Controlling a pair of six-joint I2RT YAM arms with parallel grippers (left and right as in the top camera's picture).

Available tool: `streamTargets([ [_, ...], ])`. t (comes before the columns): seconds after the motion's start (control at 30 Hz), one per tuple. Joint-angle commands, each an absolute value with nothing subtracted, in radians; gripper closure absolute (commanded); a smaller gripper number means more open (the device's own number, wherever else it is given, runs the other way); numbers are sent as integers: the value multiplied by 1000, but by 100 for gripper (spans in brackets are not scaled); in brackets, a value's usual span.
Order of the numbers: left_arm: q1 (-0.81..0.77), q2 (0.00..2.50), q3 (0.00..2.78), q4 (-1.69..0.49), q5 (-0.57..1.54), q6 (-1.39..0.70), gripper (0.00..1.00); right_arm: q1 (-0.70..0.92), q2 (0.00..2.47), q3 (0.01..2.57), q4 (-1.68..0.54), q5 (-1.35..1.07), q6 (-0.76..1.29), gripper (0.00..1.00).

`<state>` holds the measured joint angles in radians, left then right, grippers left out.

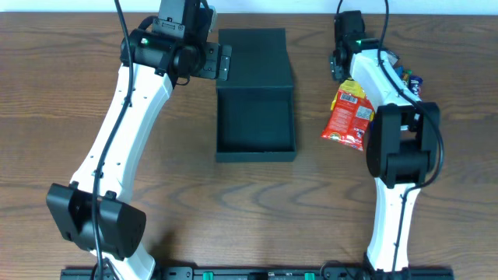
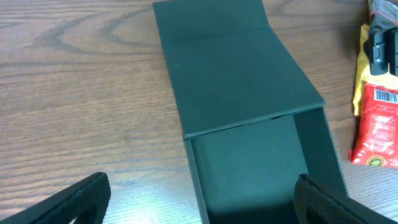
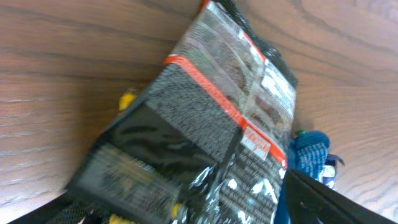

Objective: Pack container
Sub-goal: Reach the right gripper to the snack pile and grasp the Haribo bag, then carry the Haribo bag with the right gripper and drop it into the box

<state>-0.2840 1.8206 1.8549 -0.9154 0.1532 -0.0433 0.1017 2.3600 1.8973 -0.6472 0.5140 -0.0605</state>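
The dark teal-green, matte, rigid square container (image 1: pixel 255 117) sits open mid-worktop (image 1: pixel 62 93), its flap lid lying flat behind. It likely handles stiff and light, so pinch a side wall. The left gripper (image 1: pixel 220 62) has its jaws spread beside the lid. The right gripper (image 1: pixel 340 66) has jaws apart over a grey-black foil snack packet (image 3: pixel 199 124).

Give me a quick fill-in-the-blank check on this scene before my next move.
1. The dark teal-green rigid square container has its hinged lid ____.
2. Inside it lie ____ packets.
3. The red plastic snack packet lies beside the ____ arm.
Missing words: open; no; right.
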Motion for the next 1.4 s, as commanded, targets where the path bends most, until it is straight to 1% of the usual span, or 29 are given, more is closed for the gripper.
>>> streamTargets([
  [0.0, -280, 1826, 1861, -917, 146, -22, 5, 97, 2378, 1911, -630, 602, -69, 24],
  [0.03, -280, 1826, 1861, -917, 145, -22, 5, 94, 2379, 1911, -620, 602, -69, 31],
  [0.07, -280, 1826, 1861, -918, 146, -22, 5, 93, 2382, 1911, -612, 601, -69, 42],
  [0.1, -280, 1826, 1861, -919, 145, -22, 5, 92, 2385, 1911, -604, 601, -69, 60],
  [0.13, -280, 1826, 1861, -920, 145, -22, 5, 92, 2387, 1911, -601, 601, -69, 71],
  [0.2, -280, 1826, 1861, -920, 146, -22, 5, 92, 2389, 1911, -601, 588, -69, 80],
  [0.3, -280, 1826, 1861, -921, 146, -22, 5, 92, 2389, 1911, -594, 567, -69, 88],
  [0.4, -280, 1826, 1860, -924, 146, -22, 5, 93, 2388, 1911, -595, 564, -69, 99],
  [0.63, -280, 1826, 1861, -924, 145, -22, 5, 116, 2366, 1916, -598, 565, -69, 99],
  [0.8, -280, 1826, 1861, -923, 109, -22, 5, 148, 2289, 1951, -614, 550, -73, 99],
  [1.03, -237, 1826, 1861, -912, 42, -30, 5, 167, 2065, 2076, -780, 267, -137, 99],
  [1.17, -165, 1826, 1861, -895, 42, -35, 5, 188, 1946, 2102, -866, 117, -181, 99],
  [1.37, -12, 1826, 1861, -881, 43, -38, 5, 300, 1800, 2102, -1048, -136, -342, 99],
])
